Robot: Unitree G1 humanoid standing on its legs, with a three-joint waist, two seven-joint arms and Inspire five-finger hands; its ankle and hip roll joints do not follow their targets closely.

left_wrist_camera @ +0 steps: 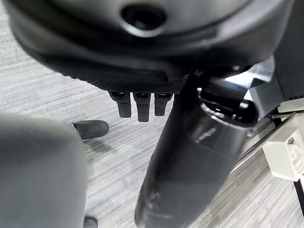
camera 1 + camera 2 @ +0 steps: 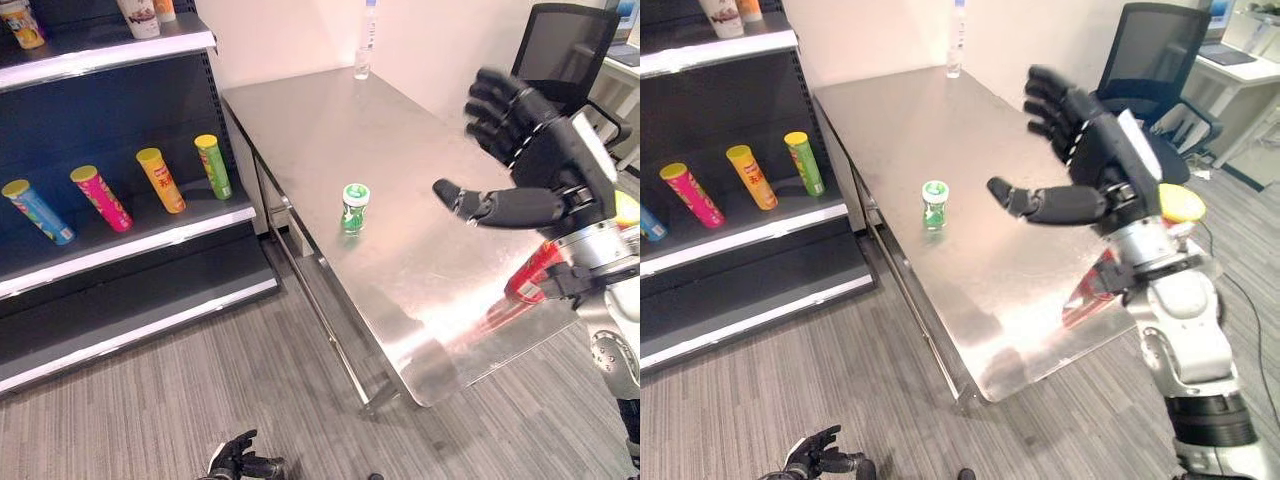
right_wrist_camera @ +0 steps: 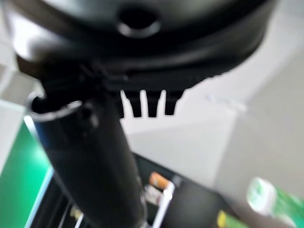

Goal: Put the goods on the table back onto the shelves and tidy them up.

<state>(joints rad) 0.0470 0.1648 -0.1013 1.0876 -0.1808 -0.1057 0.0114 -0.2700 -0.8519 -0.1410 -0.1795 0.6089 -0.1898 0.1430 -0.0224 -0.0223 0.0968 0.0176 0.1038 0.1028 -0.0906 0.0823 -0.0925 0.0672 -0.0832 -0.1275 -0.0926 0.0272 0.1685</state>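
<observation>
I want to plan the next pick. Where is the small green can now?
The green can stands upright on the steel table, near its shelf-side edge. The open right hand hangs above the table to the can's right, apart from it.

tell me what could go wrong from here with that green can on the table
1. The green can stands upright and alone on the smooth steel table, near its shelf-side edge. The open right hand hovers above and to its side; a sideways brush could tip it or send it off that edge.
2. The red canister lies right under the right arm, so lowering the arm could knock it.
3. The shelf's tubes lie tilted; placing the can among them could nudge them.
</observation>
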